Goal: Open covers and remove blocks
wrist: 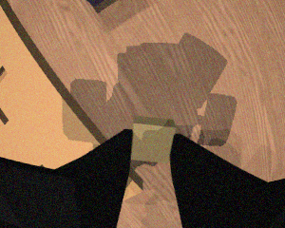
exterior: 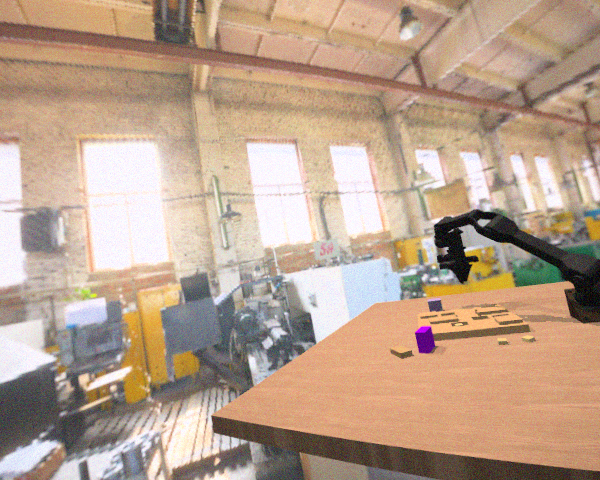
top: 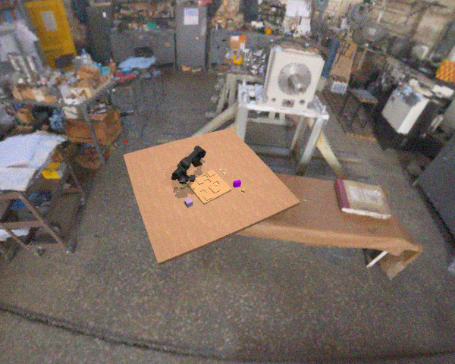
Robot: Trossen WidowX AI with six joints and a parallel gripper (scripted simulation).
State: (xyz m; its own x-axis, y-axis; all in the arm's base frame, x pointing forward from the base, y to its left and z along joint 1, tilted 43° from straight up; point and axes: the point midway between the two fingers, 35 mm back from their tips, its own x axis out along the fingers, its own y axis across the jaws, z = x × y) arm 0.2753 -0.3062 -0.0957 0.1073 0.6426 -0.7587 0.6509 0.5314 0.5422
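My gripper [top: 182,179] [exterior: 462,274] [wrist: 151,140] is shut on a small tan block [wrist: 153,146] and holds it well above the wooden table, just off the edge of the tan puzzle board [top: 221,190] [exterior: 517,327] [wrist: 19,98]. A lilac block [top: 188,202] [exterior: 434,304] rests on the table beside the board, near the gripper. A bright purple block [top: 236,183] [exterior: 424,339] stands on the table on the board's other side. The board's covers show as raised tan pieces; I cannot tell their positions or what is in the wells.
A flat tan piece [exterior: 401,351] [top: 243,189] lies by the purple block. Two small tan bits [exterior: 503,341] [exterior: 527,338] lie next to the board. The arm's base [exterior: 592,304] stands behind the board. The table's edge [exterior: 393,449] is near the camera.
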